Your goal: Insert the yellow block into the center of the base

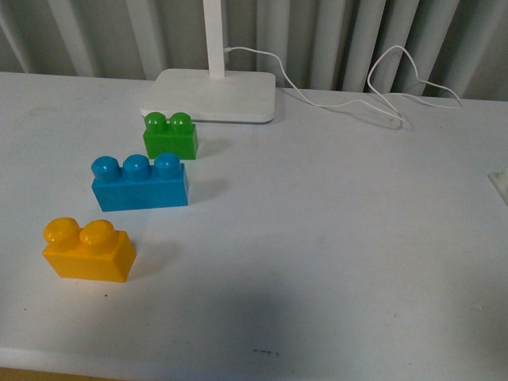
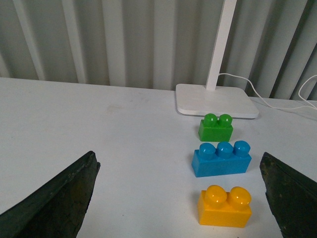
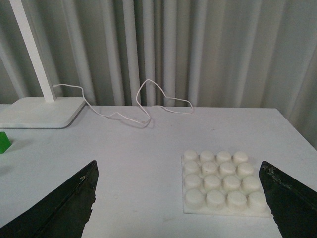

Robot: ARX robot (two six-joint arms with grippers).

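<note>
The yellow block (image 1: 87, 249) (image 2: 225, 206), orange-yellow with two studs, stands on the white table at the front left. My left gripper (image 2: 181, 198) is open above the table, and the block lies between its dark fingers (image 2: 54, 198), nearer the one on the other side, untouched. The base (image 3: 223, 182), a white square plate with a grid of round studs, lies flat between the wide-apart fingers (image 3: 292, 198) of my open right gripper (image 3: 181, 198). In the front view only a corner of the base (image 1: 500, 184) shows at the right edge. Neither arm shows there.
A blue three-stud brick (image 1: 140, 184) (image 2: 221, 158) and a green two-stud brick (image 1: 170, 136) (image 2: 216, 127) stand in a row behind the yellow one. A white lamp foot (image 1: 213, 94) (image 3: 39, 112) with a post and a loose cable (image 1: 373, 83) sits at the back, before a grey curtain.
</note>
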